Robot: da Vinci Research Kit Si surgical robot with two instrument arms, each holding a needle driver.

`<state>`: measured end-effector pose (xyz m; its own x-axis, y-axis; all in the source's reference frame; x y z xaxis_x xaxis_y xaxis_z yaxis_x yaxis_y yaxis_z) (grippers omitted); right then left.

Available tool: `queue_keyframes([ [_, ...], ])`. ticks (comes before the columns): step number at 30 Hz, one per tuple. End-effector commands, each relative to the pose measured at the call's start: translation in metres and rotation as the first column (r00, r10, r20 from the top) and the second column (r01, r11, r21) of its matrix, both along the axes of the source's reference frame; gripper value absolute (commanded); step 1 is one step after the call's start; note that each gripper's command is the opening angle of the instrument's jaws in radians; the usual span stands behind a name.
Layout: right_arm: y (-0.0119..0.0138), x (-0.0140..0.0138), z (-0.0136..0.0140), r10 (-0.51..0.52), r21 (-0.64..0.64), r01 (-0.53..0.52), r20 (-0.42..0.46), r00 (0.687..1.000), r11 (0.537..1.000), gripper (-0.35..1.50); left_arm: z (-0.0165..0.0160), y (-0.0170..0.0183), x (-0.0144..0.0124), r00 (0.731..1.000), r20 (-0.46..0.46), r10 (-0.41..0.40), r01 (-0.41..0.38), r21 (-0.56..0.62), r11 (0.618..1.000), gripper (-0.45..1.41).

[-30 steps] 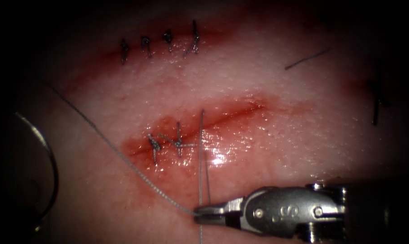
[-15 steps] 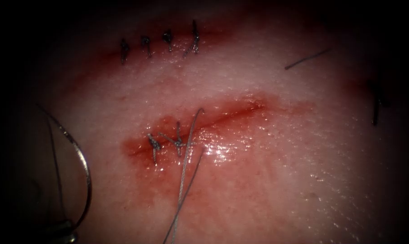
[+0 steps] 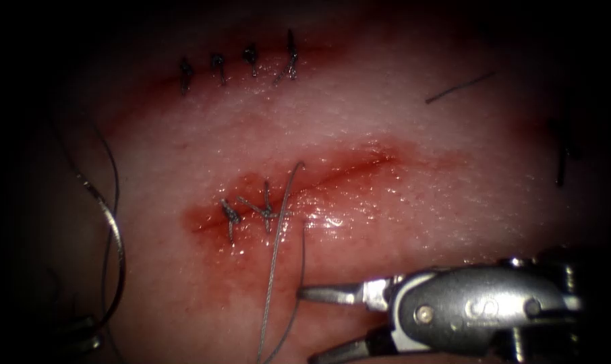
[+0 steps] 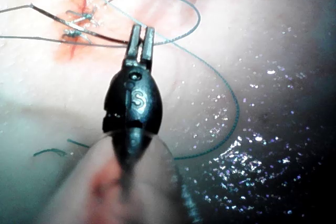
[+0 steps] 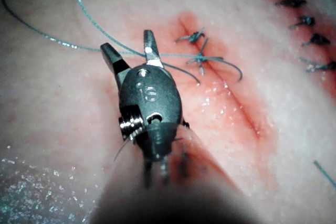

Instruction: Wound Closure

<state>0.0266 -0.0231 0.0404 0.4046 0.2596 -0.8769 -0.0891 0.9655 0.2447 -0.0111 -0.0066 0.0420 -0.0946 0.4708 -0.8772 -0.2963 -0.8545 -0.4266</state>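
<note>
The cut [image 3: 346, 168] runs slantwise across the tissue [image 3: 420, 222], with two knotted stitches [image 3: 268, 210] at its left end. From a third bite beside them, slack thread [image 3: 273, 269] hangs toward the near edge. My right tool [image 3: 307, 325] stands below the cut with its jaws open and holding nothing; the thread [image 5: 173, 56] lies just beyond its tips [image 5: 128, 45]. Far left of the cut, the curved needle [image 3: 120, 246] is out of the tissue. My left tool [image 3: 83, 336] is shut on it near one end, jaws closed [image 4: 140, 34] on the needle [image 4: 79, 27].
A finished row of several dark stitches [image 3: 251, 57] lies above the cut. A loose cut thread end [image 3: 460, 87] rests at the upper right, another dark thread [image 3: 562, 158] at the far right. Red fluid [image 3: 251, 269] wets the tissue around the cut.
My right tool, shut on the taut thread a second ago, left the picture and has come back with open jaws. The thread is slack now. The needle moved right.
</note>
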Motion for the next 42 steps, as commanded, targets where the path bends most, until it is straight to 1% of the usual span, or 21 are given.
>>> queue_keyframes([
  [1, 0.0002, 0.0004, 0.0025, 0.006, -0.008, -0.006, 0.008, 1.0, 1.0, 0.64, 0.0007, -0.0007, -0.0006, 1.0, -0.02, -0.001, 0.001, -0.003, 1.0, -0.45],
  [4, 0.0006, 0.0005, 0.0041, 0.01, -0.017, -0.01, 0.021, 1.0, 1.0, 0.64, 0.0009, -0.0007, -0.0005, 0.999, -0.042, 0.004, -0.005, -0.012, 1.0, -0.45],
  [5, 0.001, 0.0005, 0.0062, 0.011, -0.03, -0.009, 0.042, 0.999, 1.0, 0.62, 0.0012, -0.0007, -0.0003, 0.999, -0.054, 0.002, -0.003, -0.013, 1.0, -0.45],
  [6, 0.0012, 0.0005, 0.0073, 0.01, -0.036, -0.008, 0.053, 0.999, 0.999, 0.62, 0.0013, -0.0007, -0.0003, 0.998, -0.055, 0.002, -0.003, -0.013, 1.0, -0.45],
  [8, 0.0016, 0.0005, 0.0103, 0.012, -0.063, -0.008, 0.075, 0.997, 0.998, 0.69, 0.0016, -0.0007, -0.0002, 0.998, -0.06, 0.002, -0.003, -0.015, 1.0, -0.45],
  [9, 0.0016, 0.0005, 0.0103, 0.012, -0.063, -0.008, 0.075, 0.997, 0.998, 0.69, 0.0016, -0.0007, -0.0002, 0.998, -0.06, 0.002, -0.003, -0.015, 1.0, -0.45],
  [12, 0.0019, 0.0007, 0.0126, 0.03, -0.061, -0.025, 0.082, 0.996, 0.998, 0.84, 0.0017, -0.0008, -0.0002, 0.998, -0.061, 0.002, -0.003, -0.017, 1.0, -0.45],
  [14, 0.0021, 0.0011, 0.0143, 0.04, -0.057, -0.035, 0.091, 0.995, 0.998, 0.86, 0.0017, -0.0009, -0.0002, 0.998, -0.059, 0.006, -0.008, -0.024, 1.0, -0.45],
  [19, 0.0025, 0.0022, 0.0156, 0.051, -0.059, -0.046, 0.095, 0.994, 0.997, 0.86, 0.0017, -0.0008, 0.0, 0.999, -0.048, 0.016, -0.017, -0.023, 1.0, -0.45],
  [21, 0.0025, 0.0025, 0.0155, 0.052, -0.058, -0.046, 0.095, 0.994, 0.997, 0.86, 0.0017, -0.0008, 0.0, 0.999, -0.048, 0.016, -0.017, -0.023, 1.0, -0.45],
  [23, 0.0024, 0.0026, 0.0155, 0.05, -0.056, -0.045, 0.093, 0.994, 0.997, 0.76, 0.0017, -0.0008, 0.0, 0.999, -0.048, 0.016, -0.017, -0.023, 1.0, -0.45],
  [24, 0.0024, 0.0027, 0.0154, 0.05, -0.057, -0.045, 0.093, 0.994, 0.997, 0.54, 0.0017, -0.0008, 0.0, 0.999, -0.048, 0.016, -0.017, -0.023, 1.0, -0.45],
  [26, 0.0019, 0.0024, 0.0153, 0.039, -0.056, -0.034, 0.086, 0.996, 0.998, -0.35, 0.0017, -0.0008, 0.0, 0.999, -0.048, 0.016, -0.017, -0.023, 1.0, -0.45],
  [27, 0.0014, 0.0019, 0.0151, -0.001, -0.036, 0.005, 0.104, 0.995, 0.999, -0.35, 0.0017, -0.0008, 0.0, 0.999, -0.048, 0.016, -0.018, -0.023, 1.0, -0.45],
  [30, 0.001, 0.0016, 0.0147, -0.019, -0.022, 0.022, 0.122, 0.992, 1.0, -0.35, 0.0017, -0.0008, 0.0001, 0.999, -0.048, 0.017, -0.018, -0.023, 1.0, -0.45],
  [35, -0.0004, 0.0016, 0.0127, -0.068, 0.003, 0.068, 0.099, 0.993, 0.998, -0.35, 0.0017, -0.0008, 0.0001, 0.999, -0.048, 0.018, -0.019, -0.016, 1.0, -0.45],
  [36, -0.0019, 0.0019, 0.0113, -0.119, 0.022, 0.117, 0.109, 0.987, 0.993, -0.35, 0.0017, -0.0008, 0.0001, 0.999, -0.047, 0.021, -0.022, -0.022, 1.0, -0.45],
  [37, -0.0019, 0.0019, 0.0113, -0.119, 0.022, 0.117, 0.109, 0.987, 0.993, -0.35, 0.0017, -0.0008, 0.0001, 0.999, -0.047, 0.021, -0.022, -0.022, 1.0, -0.45],
  [39, -0.0045, 0.0021, 0.0088, -0.177, 0.039, 0.174, 0.113, 0.978, 0.984, -0.35, 0.0017, -0.0008, 0.0001, 0.999, -0.049, 0.02, -0.021, -0.022, 1.0, -0.45],
  [41, -0.0052, 0.0021, 0.0079, -0.19, 0.041, 0.186, 0.11, 0.976, 0.982, -0.35, 0.0017, -0.0008, 0.0001, 0.999, -0.051, 0.018, -0.019, -0.022, 1.0, -0.45],
  [42, -0.0069, 0.0021, 0.006, -0.224, 0.049, 0.219, 0.112, 0.968, 0.974, -0.35, 0.0018, -0.0008, 0.0001, 0.999, -0.051, 0.018, -0.019, -0.023, 1.0, -0.45],
])
